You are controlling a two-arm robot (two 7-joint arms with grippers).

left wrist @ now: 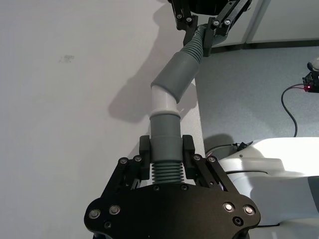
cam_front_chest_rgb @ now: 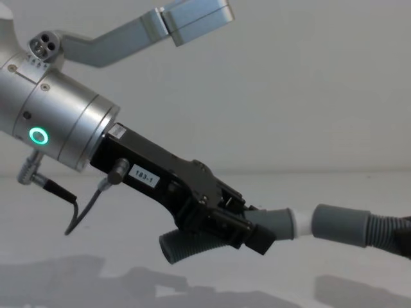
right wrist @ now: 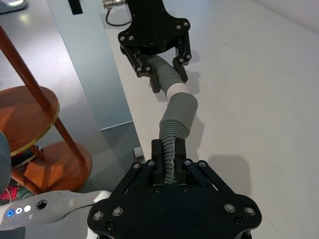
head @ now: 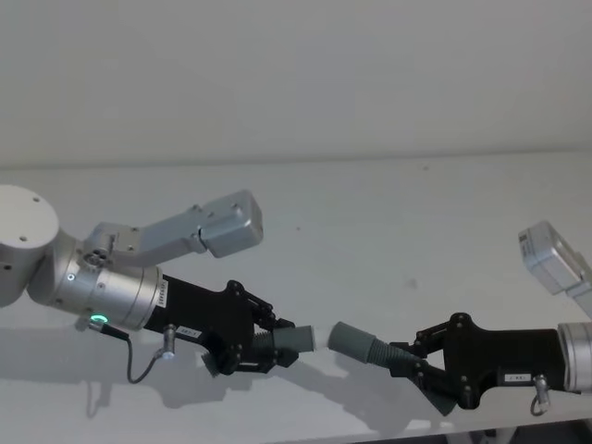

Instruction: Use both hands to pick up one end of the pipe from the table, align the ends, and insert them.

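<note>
**Grey hose ends brought together above the table**

Dark-grey ribbed hose sits clamped in each gripper, both pieces lifted over the white table. The left gripper grasps the shorter piece by its smooth cuff, where it meets the ribs, so the cuff's end and white tip jut past the fingers toward the robot's right. The right gripper grips the longer piece on its ribs, with the wide grey cuff pointing back at the left gripper.

From the head camera a small gap seems to separate the two ends. The chest camera, seeing them side-on, shows the white tip meeting the cuff's mouth, roughly level. The left wrist camera shows the two pieces meeting at an angle, the white tip touching the cuff's rim; whether it has entered cannot be told. The right wrist camera shows the same bend.
</note>
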